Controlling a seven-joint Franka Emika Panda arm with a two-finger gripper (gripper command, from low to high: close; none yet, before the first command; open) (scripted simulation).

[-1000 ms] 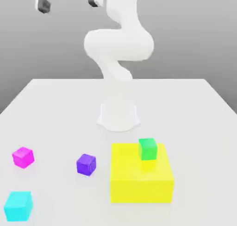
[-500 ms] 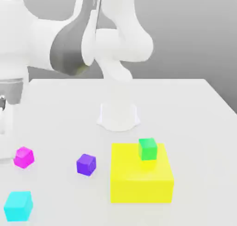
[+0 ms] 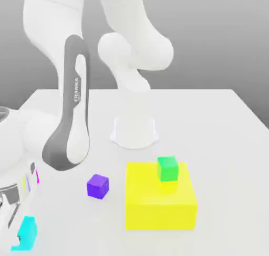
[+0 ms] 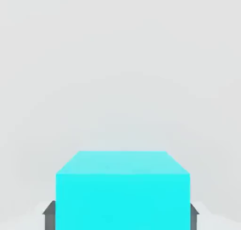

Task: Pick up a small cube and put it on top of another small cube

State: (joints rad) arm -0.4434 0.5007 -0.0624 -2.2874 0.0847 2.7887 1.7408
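White table (image 3: 210, 113) fills the scene, with a grey wall behind it. Nearest, at the table's front corner on the exterior view's left, sits the cyan cube (image 3: 27, 233). The gripper (image 3: 16, 226) is down over it. In the hand view, the cyan cube (image 4: 122, 189) sits between the two dark fingers (image 4: 49, 214), one at each side and right up against it, so the gripper pinches the cube. The cube rests on the table.

Next, a bit further back, a tiny strip of the magenta cube (image 3: 36, 176) peeks out from behind the arm (image 3: 68, 124). The purple cube (image 3: 97, 186) sits near the middle of the table, apart from the others. Just beside it, toward the exterior view's right, is the big yellow block (image 3: 157, 205). The green cube (image 3: 168, 168) sits on top of that block, near its back edge.

Furthest back stands the arm's round white base (image 3: 134, 131).
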